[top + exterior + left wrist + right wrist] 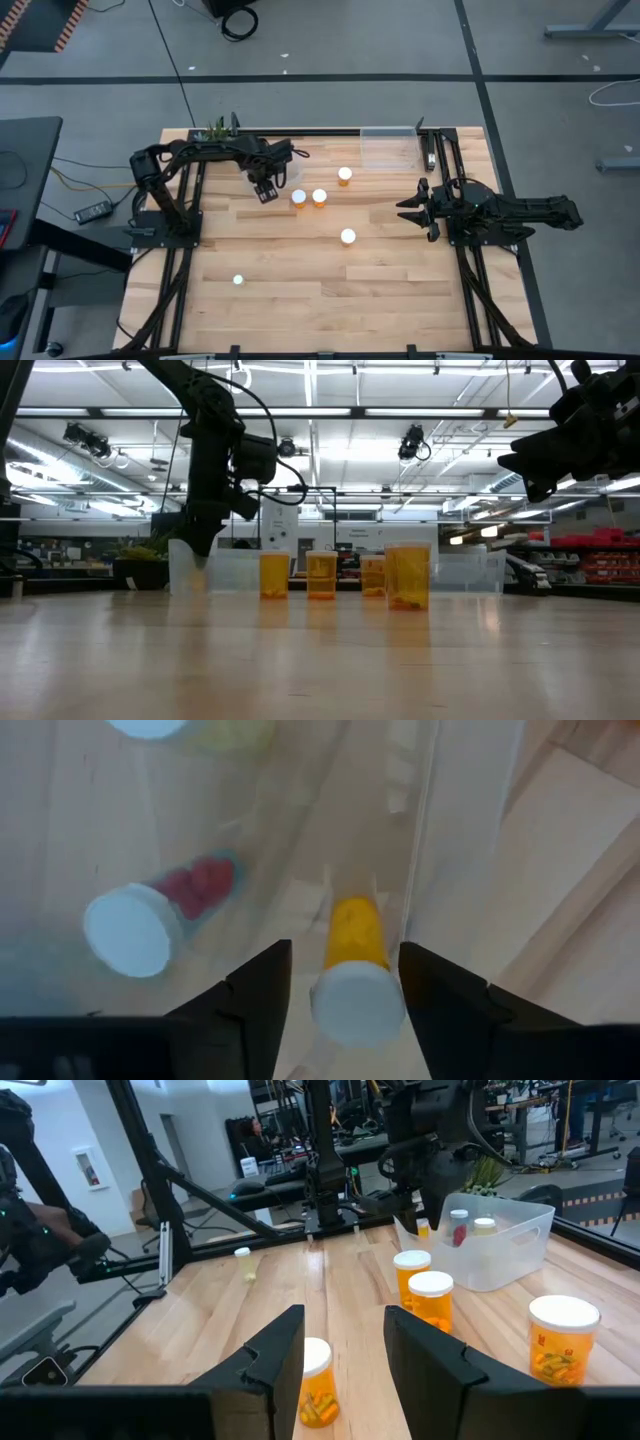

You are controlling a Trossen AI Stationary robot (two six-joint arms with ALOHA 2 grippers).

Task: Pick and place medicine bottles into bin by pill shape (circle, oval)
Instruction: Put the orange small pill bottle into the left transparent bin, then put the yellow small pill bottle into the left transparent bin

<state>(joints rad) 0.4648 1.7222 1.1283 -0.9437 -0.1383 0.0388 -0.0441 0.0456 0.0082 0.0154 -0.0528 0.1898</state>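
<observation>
High cam overhead, low cam table-level, wrist cams close, fwd-facing

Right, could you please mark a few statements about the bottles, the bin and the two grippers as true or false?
1. Four orange bottles stand on the table. True.
2. The right gripper holds a bottle. False: it hangs shut above the table, with nothing in it.
3. The left gripper is open over the clear bin. True.
4. That bin is empty. False: bottles lie in it, among them a red-pill bottle.
</observation>
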